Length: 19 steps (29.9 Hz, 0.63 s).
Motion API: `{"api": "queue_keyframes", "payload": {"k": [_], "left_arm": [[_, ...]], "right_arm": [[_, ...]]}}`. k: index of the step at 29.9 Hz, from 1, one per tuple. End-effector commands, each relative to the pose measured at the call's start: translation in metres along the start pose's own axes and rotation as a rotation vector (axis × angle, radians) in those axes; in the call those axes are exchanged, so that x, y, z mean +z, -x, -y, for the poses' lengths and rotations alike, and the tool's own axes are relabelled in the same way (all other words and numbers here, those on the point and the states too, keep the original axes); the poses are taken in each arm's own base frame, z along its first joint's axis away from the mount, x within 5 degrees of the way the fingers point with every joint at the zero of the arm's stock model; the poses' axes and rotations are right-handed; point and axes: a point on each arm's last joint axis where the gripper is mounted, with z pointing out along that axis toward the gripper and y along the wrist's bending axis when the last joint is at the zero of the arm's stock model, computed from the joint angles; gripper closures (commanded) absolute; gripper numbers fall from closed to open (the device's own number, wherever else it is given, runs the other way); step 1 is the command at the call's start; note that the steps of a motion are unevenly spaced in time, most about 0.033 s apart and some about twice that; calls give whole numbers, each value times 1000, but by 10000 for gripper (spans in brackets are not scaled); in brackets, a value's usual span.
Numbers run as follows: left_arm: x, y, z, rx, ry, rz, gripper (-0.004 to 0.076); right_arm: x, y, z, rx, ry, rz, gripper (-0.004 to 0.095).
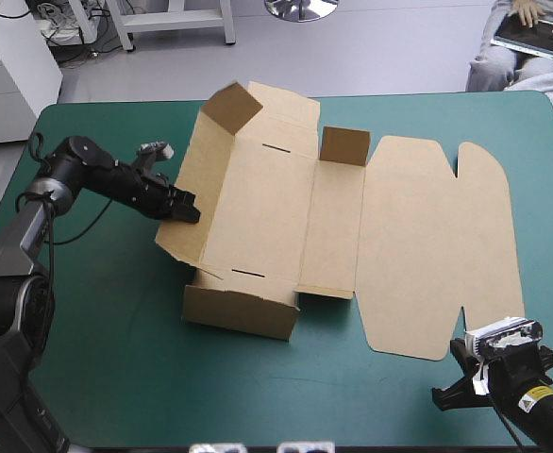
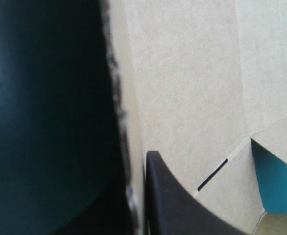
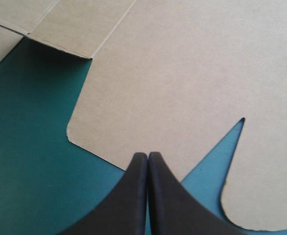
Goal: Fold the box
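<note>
The box [image 1: 258, 212] lies mid-worktop [image 1: 116, 377]: a light, stiff sheet of matte brown board with crisp scores, slots and a round-cornered lid [image 1: 437, 245], likely to bend only along its creases. The left jaws pinch the raised left wall [image 1: 193, 165] by its thin edge, a sound hold. The right jaws, closed and empty, sit near the lid's near edge.

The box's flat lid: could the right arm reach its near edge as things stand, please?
Probably yes: the right gripper, fingers shut, is right by the lid's near edge, with nothing lying between them.
</note>
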Motion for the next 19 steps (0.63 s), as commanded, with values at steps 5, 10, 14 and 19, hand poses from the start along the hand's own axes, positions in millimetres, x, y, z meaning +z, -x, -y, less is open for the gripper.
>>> {"api": "queue_keyframes", "payload": {"k": [5,10,14,19], "left_arm": [[-58,42,96,350,177,73,728],[-59,53,151,615,311,69,728],[-46,51,183,821,383,31,729],[-32,48,202,971,591,-35,729]], "right_arm": [[-4,13,2,-2,-20,74,927],[-4,13,2,-2,-20,74,927],[-4,13,2,-2,-20,74,927],[-4,13,2,-4,-22,74,927]]}}
